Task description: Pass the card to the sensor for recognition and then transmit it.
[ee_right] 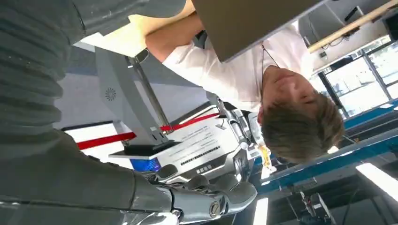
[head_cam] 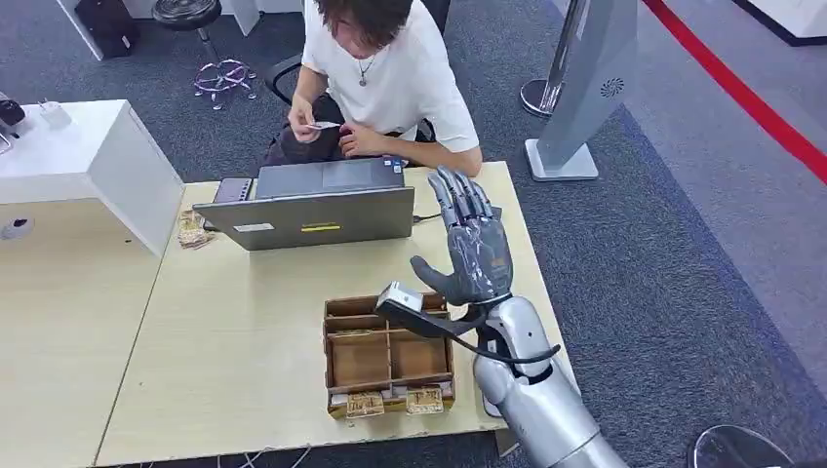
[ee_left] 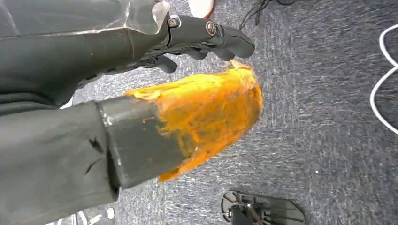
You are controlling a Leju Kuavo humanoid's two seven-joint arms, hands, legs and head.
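A person sitting behind the table holds a small white card (head_cam: 324, 125) in one hand, close to the chest. My right hand (head_cam: 472, 244) is raised above the table's right side, just right of the open grey laptop (head_cam: 317, 210). Its fingers are stretched out and apart, and it holds nothing. In the right wrist view the right hand's fingers (ee_right: 206, 187) lie spread, with the person's head and white shirt beyond them. My left hand (ee_left: 197, 79) hangs over grey carpet, its orange-wrapped thumb apart from the dark fingers (ee_left: 211, 37), with nothing in it.
A wooden compartment box (head_cam: 328, 351) stands near the table's front edge, below my right hand. A small grey device (head_cam: 231, 188) lies left of the laptop. A white cabinet (head_cam: 88, 161) stands at the left, and a grey stand (head_cam: 575, 97) behind the table's right corner.
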